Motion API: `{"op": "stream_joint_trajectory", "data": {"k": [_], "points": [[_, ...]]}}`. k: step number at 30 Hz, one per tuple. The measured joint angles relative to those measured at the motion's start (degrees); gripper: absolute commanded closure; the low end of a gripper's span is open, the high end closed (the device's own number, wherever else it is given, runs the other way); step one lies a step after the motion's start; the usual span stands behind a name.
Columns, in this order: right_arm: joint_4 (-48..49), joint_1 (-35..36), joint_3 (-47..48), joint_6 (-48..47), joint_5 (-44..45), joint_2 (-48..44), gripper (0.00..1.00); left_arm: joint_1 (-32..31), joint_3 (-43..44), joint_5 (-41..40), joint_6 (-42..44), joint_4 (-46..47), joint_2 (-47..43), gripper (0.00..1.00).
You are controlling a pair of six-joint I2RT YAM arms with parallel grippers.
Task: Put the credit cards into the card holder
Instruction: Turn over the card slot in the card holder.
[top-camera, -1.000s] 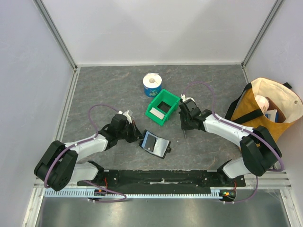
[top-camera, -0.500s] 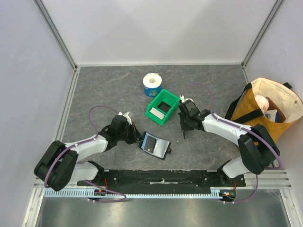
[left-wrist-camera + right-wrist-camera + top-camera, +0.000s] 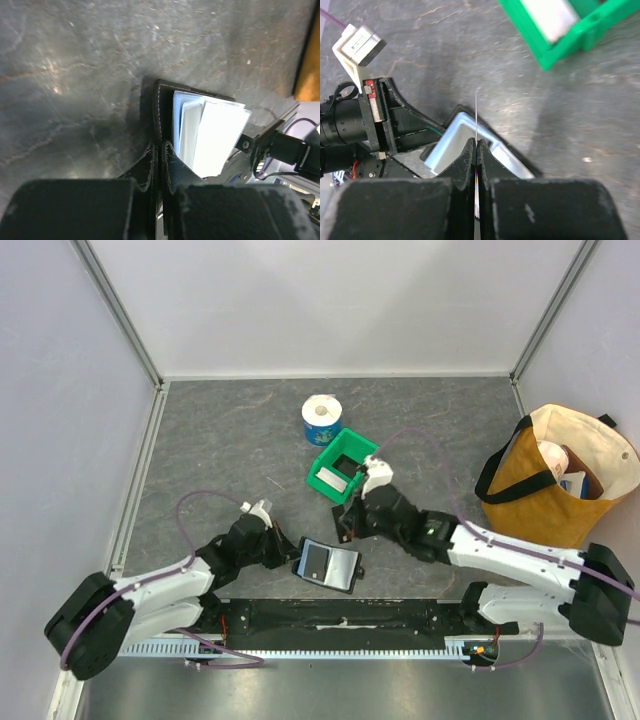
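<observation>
Right wrist: right jaws pinch a card (image 3: 476,112) edge-on, pointing at the card holder (image 3: 451,142) left jaws clamp.

Robotics lab cell: white panel walls (image 3: 330,300), aluminium corner posts (image 3: 120,315), grey marbled tabletop (image 3: 230,440).

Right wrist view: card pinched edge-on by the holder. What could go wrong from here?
1. The card is thin and the right gripper pinches only one end. Hitting the pocket lip of the card holder off-line could bend it or make it slip.
2. The left gripper clamps just one edge of the holder, so an insertion push might pivot it.
</observation>
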Motion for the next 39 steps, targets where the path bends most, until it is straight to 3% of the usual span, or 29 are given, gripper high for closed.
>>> {"op": "stream_joint_trajectory", "data": {"k": [4, 10, 23, 39], "points": [[5.4, 11.4, 0.0, 5.5, 8.7, 5.7, 1.00, -5.0, -2.1, -5.1, -5.4, -0.3, -7.7, 0.98], [8.1, 20.1, 2.0, 10.8, 18.6, 15.9, 1.00, -10.3, -4.2, -14.1, -12.4, -2.5, -16.8, 0.98], [11.1, 20.7, 5.9, 14.9, 26.7, 21.3, 1.00, -15.6, -7.2, -28.6, -23.0, -4.7, -17.2, 0.98], [12.5, 20.9, 9.5, 11.7, 25.5, 28.2, 1.00, -17.8, -7.0, -31.7, -25.1, -3.5, -15.1, 0.98]]}}
